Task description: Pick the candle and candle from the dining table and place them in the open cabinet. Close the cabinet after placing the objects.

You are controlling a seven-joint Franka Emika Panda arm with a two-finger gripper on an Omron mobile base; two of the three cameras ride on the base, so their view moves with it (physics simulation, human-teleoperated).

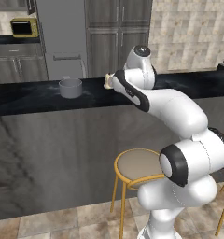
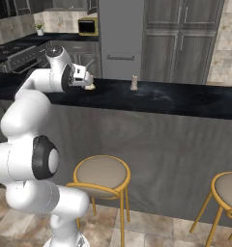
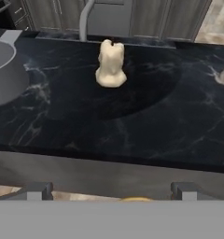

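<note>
**Op A:** Kitchen scene, entry from my remote station. I see the dining table [image 1: 34, 95] with its black marbled top running across both base views, grey wood-grain front below, and a yellow-legged stool [image 1: 135, 168] at its near side.

**Op B:** Where is the candle?

**Op A:** One candle [image 3: 110, 64] stands upright on the top, toward the far edge, in the hand view straight ahead of the gripper [image 3: 111, 191]. In the left base view I catch a sliver of it [image 1: 106, 82] just beside the arm's wrist. A second candle [image 2: 134, 82] stands further along the top, near the far edge, well apart from the first.

**Op B:** Tool state?

**Op A:** Jaws wide apart, nothing between them. The fingertips [image 3: 39, 190] sit over the table's near edge, short of the candle.

**Op B:** Anything else on the surface?

**Op A:** A grey pot [image 1: 70, 87], near the first candle, not touching it. A yellow microwave [image 1: 24, 27] sits on the back counter.
</note>
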